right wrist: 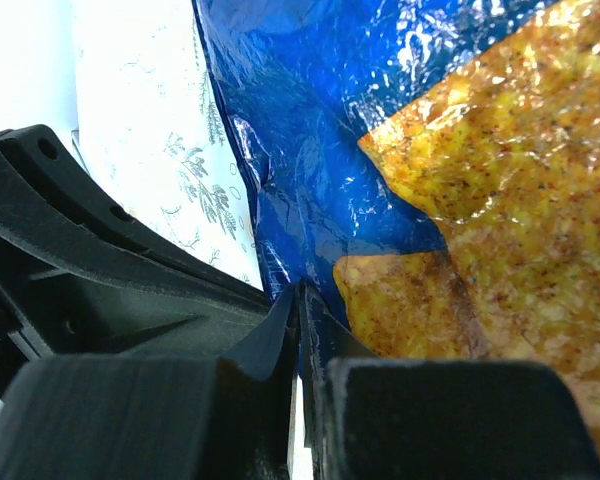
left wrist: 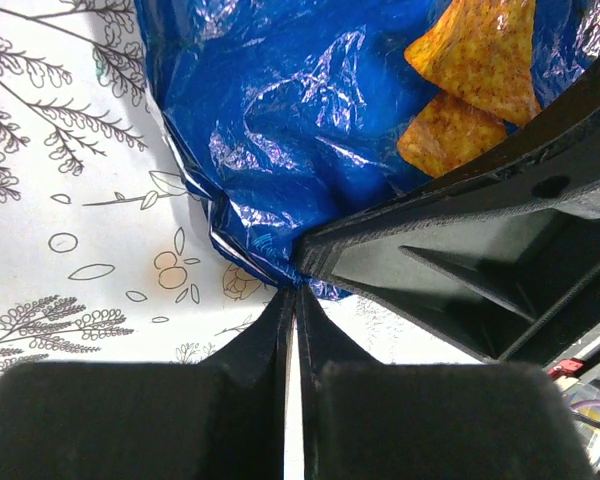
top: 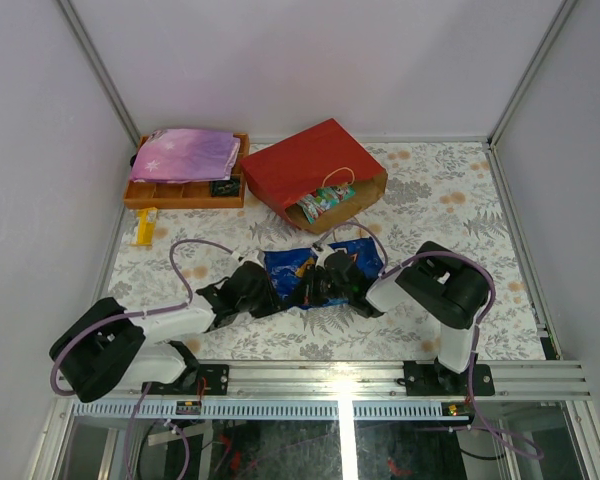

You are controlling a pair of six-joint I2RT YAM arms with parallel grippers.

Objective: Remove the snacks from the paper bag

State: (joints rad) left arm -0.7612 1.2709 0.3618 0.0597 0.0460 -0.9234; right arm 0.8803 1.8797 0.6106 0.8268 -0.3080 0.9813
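Observation:
The large blue Doritos bag [top: 298, 263] lies on the floral table in front of the red paper bag [top: 310, 165]. The paper bag lies on its side with its brown-lined mouth toward the front right, and small green and pink packets [top: 325, 203] show in the mouth. My left gripper [top: 278, 288] is shut on the Doritos bag's crumpled edge [left wrist: 270, 265]. My right gripper [top: 326, 286] is shut on the same bag [right wrist: 300, 140] right beside it. In the wrist views the grippers [left wrist: 295, 292] [right wrist: 300, 290] pinch blue foil, each with the other's fingers alongside.
An orange compartment tray [top: 180, 196] stands at the back left with a pink-purple starry pouch [top: 185, 152] on it. A small yellow-orange packet [top: 145, 226] lies on the table in front of the tray. White walls enclose the table on three sides.

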